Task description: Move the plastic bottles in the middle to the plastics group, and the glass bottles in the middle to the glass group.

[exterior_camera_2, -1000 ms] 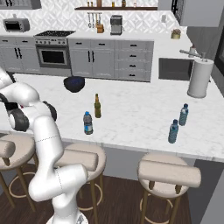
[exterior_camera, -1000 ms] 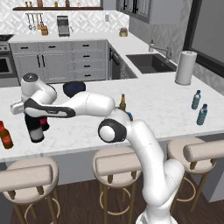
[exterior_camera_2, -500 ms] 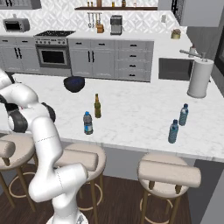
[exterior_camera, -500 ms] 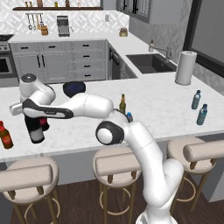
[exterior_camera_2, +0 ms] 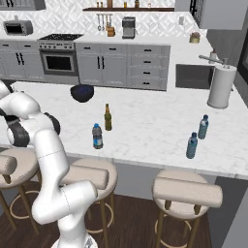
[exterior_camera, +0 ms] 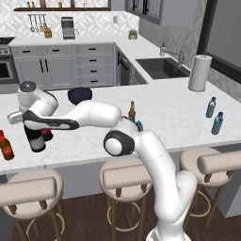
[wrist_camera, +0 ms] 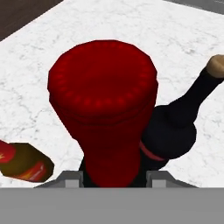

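At the left end of the white marble surface [exterior_camera: 179, 113], the tall dark glass wine bottle with red neck foil [wrist_camera: 103, 105] is pinched by the hand [exterior_camera: 36, 126], beside the squat round-bellied dark bottle [wrist_camera: 175, 127] and small orange-red bottle [exterior_camera: 5, 145], so glass is grouped together.

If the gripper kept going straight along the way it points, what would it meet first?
The gripper is shut on the wine bottle, whose red foil top fills its line of sight. Going straight on presses that bottle toward the marble counter; the gap beneath it is unclear.
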Motion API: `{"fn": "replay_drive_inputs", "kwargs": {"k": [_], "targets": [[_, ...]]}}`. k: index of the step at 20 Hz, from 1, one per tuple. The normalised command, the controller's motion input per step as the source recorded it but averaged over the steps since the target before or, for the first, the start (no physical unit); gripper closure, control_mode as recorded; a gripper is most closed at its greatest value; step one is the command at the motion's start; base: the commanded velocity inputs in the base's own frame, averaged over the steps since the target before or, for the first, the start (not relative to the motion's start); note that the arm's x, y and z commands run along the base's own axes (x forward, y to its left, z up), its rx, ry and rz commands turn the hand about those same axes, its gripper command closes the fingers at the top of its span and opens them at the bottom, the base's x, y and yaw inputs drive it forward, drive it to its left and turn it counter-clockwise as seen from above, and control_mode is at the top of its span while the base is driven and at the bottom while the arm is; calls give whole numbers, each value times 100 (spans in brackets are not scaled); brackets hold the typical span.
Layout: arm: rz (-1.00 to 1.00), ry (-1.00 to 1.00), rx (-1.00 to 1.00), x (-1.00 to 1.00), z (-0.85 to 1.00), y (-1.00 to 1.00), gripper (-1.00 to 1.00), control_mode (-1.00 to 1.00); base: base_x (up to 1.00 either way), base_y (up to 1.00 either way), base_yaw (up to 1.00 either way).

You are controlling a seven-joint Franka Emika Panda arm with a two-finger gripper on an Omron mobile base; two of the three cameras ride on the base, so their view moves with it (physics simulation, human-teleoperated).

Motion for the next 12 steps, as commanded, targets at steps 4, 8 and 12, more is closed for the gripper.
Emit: {"fn": "replay_drive_inputs", "kwargs": {"k": [4,8,12], "targets": [[0,0,15,-2,-25,-3,100,-100,0,0,0],[0,0,6,-1,-9,-10,100,-100,0,0,0],[0,0,0,0,-3,0,100,-100,0,0,0]]}}
